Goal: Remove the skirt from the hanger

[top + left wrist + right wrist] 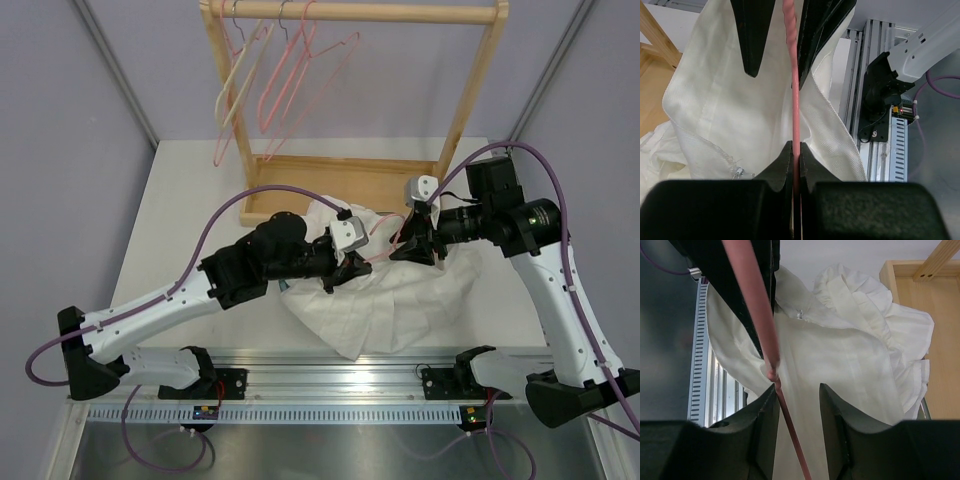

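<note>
Lying in a crumpled heap at the middle of the white desk (pixel 180 185), the skirt (pixel 400 300) is showing as cream-white cloth, its folds spreading toward the near edge. A pink hanger (pixel 795 100) is running through the top of the cloth, and both arms are meeting over it.

The left hand (pixel 796 150) is pinching the hanger's thin pink rod. Its two black fingers (pixel 780 170) are pressing together on the rod with no gap showing. In the left wrist view the rod is rising straight up from that grip, with skirt fabric draping on both sides of it.

The right hand (pixel 799 390) is sitting just beside the left one, further along the same rod. Its fingers (pixel 835 415) are standing spread, and the rod is passing through the gap close to one finger without being clamped. Beneath this hand the skirt is bunching into ruffled folds beside the wooden base of a clothes rack (pixel 350 12).

That rack is standing at the far side of the desk, and several more hangers (pixel 285 80), pink and cream, are hanging from its top bar. A metal rail (pixel 330 385) is running along the near edge of the desk, with the arm mounts fixed on it.
</note>
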Controlling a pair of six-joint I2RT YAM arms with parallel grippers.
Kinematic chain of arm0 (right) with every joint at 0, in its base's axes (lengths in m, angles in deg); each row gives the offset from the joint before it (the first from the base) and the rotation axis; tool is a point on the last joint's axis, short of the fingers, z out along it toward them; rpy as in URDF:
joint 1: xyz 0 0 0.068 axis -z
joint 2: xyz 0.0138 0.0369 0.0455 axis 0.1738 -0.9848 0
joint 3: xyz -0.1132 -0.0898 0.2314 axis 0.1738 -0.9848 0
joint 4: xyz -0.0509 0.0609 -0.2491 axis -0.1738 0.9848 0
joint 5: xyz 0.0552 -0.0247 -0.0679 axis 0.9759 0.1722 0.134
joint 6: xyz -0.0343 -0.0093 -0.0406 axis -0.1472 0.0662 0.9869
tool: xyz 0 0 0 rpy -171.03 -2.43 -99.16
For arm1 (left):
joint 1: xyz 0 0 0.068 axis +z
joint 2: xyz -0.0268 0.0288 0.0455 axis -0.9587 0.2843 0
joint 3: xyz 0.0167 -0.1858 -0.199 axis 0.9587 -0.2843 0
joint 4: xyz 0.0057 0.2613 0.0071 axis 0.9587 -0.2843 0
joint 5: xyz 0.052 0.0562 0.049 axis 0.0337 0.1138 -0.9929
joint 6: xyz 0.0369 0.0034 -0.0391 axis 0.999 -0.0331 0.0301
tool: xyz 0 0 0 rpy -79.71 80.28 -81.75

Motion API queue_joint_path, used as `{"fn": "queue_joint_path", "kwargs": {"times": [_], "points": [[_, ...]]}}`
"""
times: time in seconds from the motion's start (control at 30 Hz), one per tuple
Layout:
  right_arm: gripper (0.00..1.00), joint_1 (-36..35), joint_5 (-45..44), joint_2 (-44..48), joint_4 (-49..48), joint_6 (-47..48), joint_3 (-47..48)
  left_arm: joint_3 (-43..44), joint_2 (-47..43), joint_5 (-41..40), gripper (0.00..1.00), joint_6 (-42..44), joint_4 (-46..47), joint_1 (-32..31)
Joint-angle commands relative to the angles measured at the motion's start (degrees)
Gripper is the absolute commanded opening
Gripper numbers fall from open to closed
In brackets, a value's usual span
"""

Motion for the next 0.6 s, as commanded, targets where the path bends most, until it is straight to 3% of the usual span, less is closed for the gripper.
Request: {"fn": "queue_joint_path", "kwargs": {"times": [0.0,0.33,0.43,0.53,0.57], "points": [[0.44,-0.48,-2.06,-0.56,1.71,4.42,-0.34,0.99,-2.83,4.05,0.00,-1.60,9.04,1.08],[0.35,-2.41,-2.07,-0.47,1.09,7.32,-1.31,0.28,-2.75,8.35,0.00,-4.41,11.86,1.88],[0.23,-2.50,0.83,-1.35,4.68,11.79,0.18,0.63,-2.13,11.51,0.00,-3.36,11.42,2.14],[0.02,-2.50,3.29,-3.01,10.22,15.92,3.16,1.25,-1.52,14.15,0.00,-2.22,9.41,2.84],[0.00,-2.59,3.65,-3.46,12.93,16.72,3.78,1.34,-1.43,14.50,0.00,-1.17,8.53,3.28]]}}
